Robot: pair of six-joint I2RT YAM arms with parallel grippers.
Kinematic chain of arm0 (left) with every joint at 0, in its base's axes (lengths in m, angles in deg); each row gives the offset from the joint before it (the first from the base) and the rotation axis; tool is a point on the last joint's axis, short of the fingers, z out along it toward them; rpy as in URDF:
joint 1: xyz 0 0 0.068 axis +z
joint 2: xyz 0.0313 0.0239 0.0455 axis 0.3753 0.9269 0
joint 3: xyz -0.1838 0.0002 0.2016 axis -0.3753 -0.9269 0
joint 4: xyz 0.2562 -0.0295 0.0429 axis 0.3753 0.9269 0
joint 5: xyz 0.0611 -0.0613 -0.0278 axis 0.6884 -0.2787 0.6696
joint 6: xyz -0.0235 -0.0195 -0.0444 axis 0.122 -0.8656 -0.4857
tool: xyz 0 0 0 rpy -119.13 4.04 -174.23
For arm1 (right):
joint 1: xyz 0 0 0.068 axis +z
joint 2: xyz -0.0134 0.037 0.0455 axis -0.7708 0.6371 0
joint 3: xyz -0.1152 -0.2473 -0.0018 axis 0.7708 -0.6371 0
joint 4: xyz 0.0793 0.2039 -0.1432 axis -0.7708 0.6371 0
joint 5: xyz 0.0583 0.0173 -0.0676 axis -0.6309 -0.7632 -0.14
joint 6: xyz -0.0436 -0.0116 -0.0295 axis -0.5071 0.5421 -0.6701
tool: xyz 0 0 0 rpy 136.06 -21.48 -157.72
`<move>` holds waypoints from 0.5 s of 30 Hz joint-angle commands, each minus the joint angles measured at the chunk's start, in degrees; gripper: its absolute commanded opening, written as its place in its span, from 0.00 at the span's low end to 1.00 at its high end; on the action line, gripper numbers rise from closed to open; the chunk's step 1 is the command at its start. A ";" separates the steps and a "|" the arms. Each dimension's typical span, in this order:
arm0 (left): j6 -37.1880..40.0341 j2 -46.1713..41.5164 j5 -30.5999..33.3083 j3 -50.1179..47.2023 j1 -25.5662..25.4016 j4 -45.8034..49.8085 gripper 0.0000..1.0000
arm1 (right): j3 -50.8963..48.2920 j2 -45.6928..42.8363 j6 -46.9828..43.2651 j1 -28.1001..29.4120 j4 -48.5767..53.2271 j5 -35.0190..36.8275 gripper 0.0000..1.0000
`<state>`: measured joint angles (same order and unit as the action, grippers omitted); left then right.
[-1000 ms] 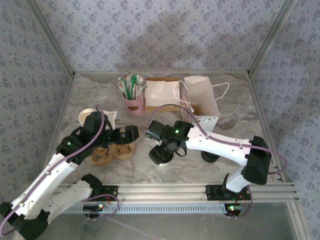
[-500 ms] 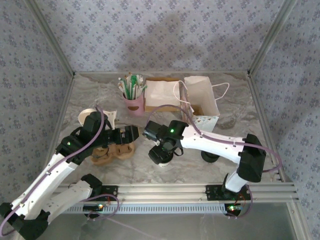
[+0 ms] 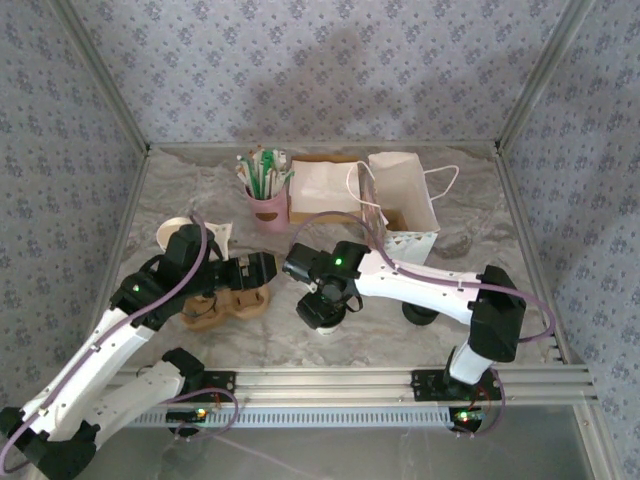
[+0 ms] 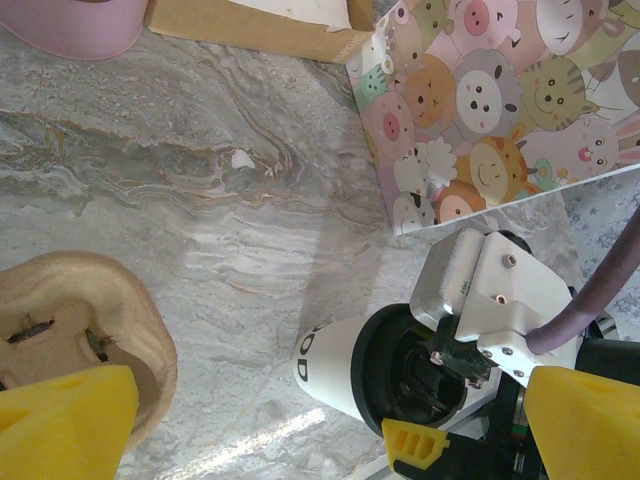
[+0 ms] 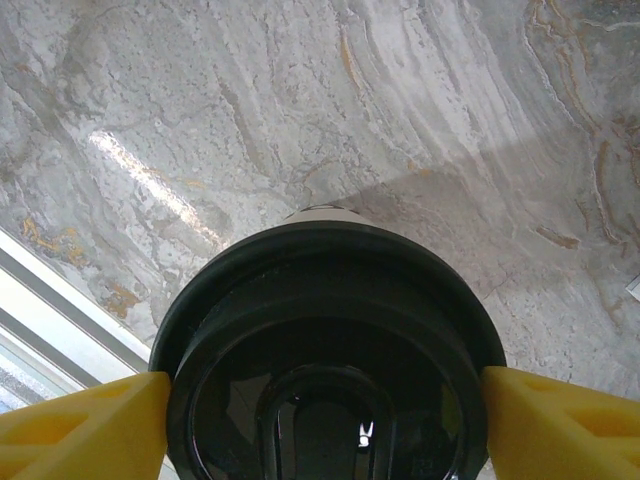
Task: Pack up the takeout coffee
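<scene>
The takeout coffee [image 3: 322,318], a cream cup with a black lid [image 5: 330,290], stands upright on the marble table just in front of the middle. My right gripper [image 3: 322,303] comes down over it from above. Its yellow fingers [image 5: 90,420] press against the lid's rim on both sides, so the right gripper [image 5: 325,415] is shut on the cup. My left gripper [image 3: 255,270] hangs open over the right end of the brown pulp cup carrier [image 3: 225,305]. The left wrist view has the coffee [image 4: 345,365] between that gripper's [image 4: 330,430] wide-apart fingers, but well beyond them.
A white paper bag [image 3: 405,205] with a cartoon-animal side [image 4: 480,100] stands open at the back right. A cardboard box [image 3: 320,185] and a pink cup of stirrers [image 3: 265,205] sit behind. Cream cups [image 3: 172,232] lie at the left, and black lids [image 3: 420,313] at the right.
My right gripper has moved slightly down over the coffee and its fingers have closed in onto the lid. The left arm has stayed still.
</scene>
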<state>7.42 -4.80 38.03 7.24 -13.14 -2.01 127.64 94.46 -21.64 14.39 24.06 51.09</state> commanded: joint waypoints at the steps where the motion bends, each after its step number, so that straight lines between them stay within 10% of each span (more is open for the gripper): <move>1: 1.08 -0.67 -0.20 -0.32 0.46 0.20 1.00 | 1.49 0.57 0.64 0.37 1.65 -0.17 0.80; 15: 1.14 -0.54 -0.20 -0.02 0.55 0.19 0.99 | 2.32 0.35 1.55 0.83 3.21 0.93 0.71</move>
<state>7.44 -4.80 38.03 7.24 -12.92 -2.01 128.16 94.57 -21.36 14.63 24.91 51.14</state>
